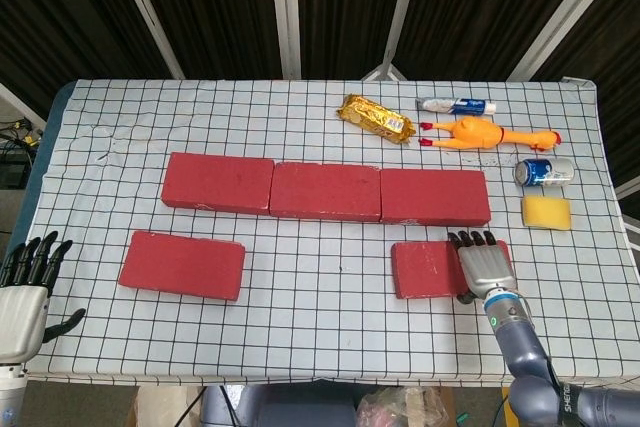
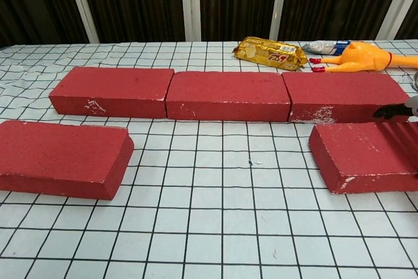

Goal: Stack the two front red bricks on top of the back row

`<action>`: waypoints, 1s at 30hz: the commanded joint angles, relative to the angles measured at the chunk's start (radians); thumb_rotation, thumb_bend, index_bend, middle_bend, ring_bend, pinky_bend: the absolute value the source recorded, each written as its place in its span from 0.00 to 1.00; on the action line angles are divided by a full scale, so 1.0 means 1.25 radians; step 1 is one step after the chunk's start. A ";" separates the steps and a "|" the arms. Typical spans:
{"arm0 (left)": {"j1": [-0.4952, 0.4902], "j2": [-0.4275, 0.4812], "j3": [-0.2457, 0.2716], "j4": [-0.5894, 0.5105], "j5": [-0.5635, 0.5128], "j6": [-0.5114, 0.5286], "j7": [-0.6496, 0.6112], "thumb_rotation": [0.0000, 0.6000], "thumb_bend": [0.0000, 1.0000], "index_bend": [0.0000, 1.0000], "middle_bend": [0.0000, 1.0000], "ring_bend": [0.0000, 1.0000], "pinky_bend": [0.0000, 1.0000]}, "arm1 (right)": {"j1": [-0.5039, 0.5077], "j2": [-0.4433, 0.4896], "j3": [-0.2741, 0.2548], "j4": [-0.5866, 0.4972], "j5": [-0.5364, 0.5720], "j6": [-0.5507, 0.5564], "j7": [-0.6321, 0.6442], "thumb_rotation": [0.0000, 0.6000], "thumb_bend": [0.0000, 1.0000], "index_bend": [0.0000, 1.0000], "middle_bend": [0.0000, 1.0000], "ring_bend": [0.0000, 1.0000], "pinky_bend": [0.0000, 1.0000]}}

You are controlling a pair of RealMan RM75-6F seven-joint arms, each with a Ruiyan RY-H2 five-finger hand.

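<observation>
One front brick (image 1: 425,269), under right hand (image 1: 484,267)

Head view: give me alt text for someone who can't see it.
The right hand lies on the right end of the front right red brick, just before a back row of three red bricks. The front left red brick sits untouched, and the left hand waits open off the table's left edge.
</observation>
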 commanded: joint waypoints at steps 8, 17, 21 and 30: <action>-0.001 0.000 0.000 -0.001 -0.001 -0.002 -0.002 1.00 0.00 0.11 0.00 0.00 0.03 | 0.011 0.000 -0.011 -0.002 0.011 0.002 -0.012 1.00 0.19 0.09 0.18 0.12 0.00; 0.000 -0.002 -0.001 -0.001 0.000 0.000 -0.007 1.00 0.00 0.11 0.00 0.00 0.03 | 0.010 0.002 -0.013 -0.006 -0.010 0.021 -0.003 1.00 0.19 0.25 0.21 0.14 0.00; 0.001 -0.001 -0.002 -0.001 0.000 0.002 -0.012 1.00 0.00 0.11 0.00 0.00 0.03 | 0.008 0.038 0.002 -0.038 -0.021 0.050 0.008 1.00 0.19 0.28 0.21 0.14 0.00; -0.001 -0.001 -0.007 0.003 -0.009 -0.001 -0.014 1.00 0.00 0.11 0.00 0.00 0.03 | 0.018 0.138 0.045 -0.114 -0.004 0.079 0.024 1.00 0.19 0.30 0.21 0.14 0.00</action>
